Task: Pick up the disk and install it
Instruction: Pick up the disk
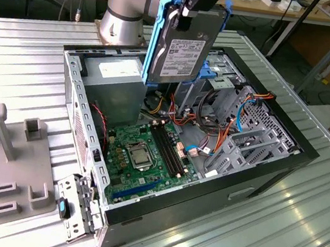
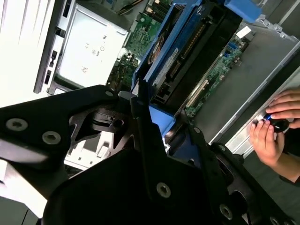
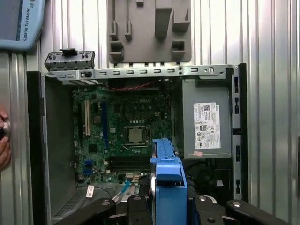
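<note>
The gripper (image 1: 189,9) pinches the disk (image 1: 185,46) upright above the open case (image 1: 171,207). This is likely the carry step; installing would call for lining its rails up with the cage (image 1: 224,76).

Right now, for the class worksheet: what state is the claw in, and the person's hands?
Claw: closed on the disk, held above the open case.
Person's hands: on a small dark object beside the case; grip cannot be told.
</note>
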Action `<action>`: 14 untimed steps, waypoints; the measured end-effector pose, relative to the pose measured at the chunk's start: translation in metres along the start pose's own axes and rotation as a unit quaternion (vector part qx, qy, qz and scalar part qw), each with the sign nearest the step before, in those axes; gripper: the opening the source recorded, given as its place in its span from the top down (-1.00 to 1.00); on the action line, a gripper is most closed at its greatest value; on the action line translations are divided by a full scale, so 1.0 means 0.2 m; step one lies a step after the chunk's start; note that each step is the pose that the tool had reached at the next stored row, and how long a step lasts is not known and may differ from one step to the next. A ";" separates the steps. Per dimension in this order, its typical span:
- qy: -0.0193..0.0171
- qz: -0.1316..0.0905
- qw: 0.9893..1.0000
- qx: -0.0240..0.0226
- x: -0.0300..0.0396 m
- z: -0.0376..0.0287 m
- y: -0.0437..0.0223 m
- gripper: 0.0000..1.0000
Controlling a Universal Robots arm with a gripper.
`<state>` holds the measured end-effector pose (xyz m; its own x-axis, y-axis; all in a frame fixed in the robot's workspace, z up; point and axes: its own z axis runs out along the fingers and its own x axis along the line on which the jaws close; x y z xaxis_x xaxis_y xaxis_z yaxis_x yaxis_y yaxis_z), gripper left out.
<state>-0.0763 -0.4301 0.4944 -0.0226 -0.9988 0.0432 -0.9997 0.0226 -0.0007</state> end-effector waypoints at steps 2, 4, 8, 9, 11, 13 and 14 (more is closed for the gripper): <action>0.000 0.000 1.000 0.000 0.028 0.005 -0.010 0.26; 0.000 0.000 1.000 0.000 0.055 0.010 -0.020 0.26; 0.000 0.000 1.000 0.000 0.103 0.019 -0.040 0.26; 0.000 0.000 1.000 0.000 0.117 0.024 -0.048 0.26; 0.000 0.000 1.000 0.000 0.137 0.031 -0.058 0.26; 0.000 0.000 1.000 0.000 0.143 0.033 -0.068 0.26; 0.000 0.000 1.000 0.000 0.143 0.033 -0.068 0.26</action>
<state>-0.0634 -0.4592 0.4890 -0.0227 -0.9988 0.0437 -0.9997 0.0227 -0.0007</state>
